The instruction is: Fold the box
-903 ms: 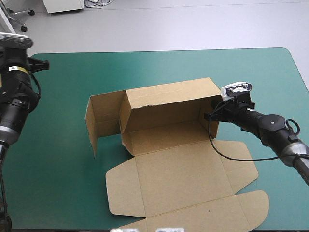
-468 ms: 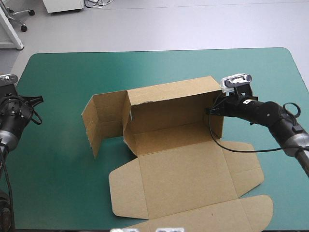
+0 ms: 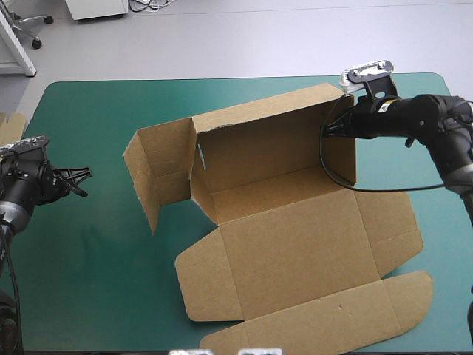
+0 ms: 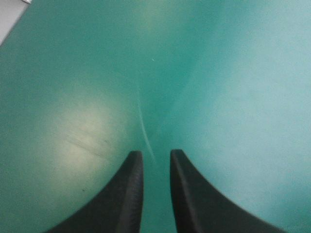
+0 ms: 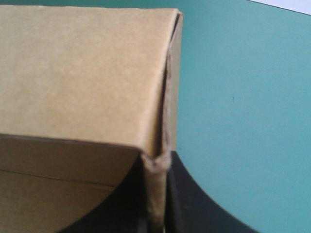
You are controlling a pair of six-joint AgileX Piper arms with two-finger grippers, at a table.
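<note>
We hold the stiff, matte brown box.
Right gripper pinches its upright end wall; left gripper barely parted; long axis left-right.

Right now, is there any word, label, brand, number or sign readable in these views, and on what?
None readable.
The box is plain brown board, unprinted in every view.
The teal-green cover bears no marking.
The right gripper, shut on the box's wall, and the open left gripper show no lettering.
</note>
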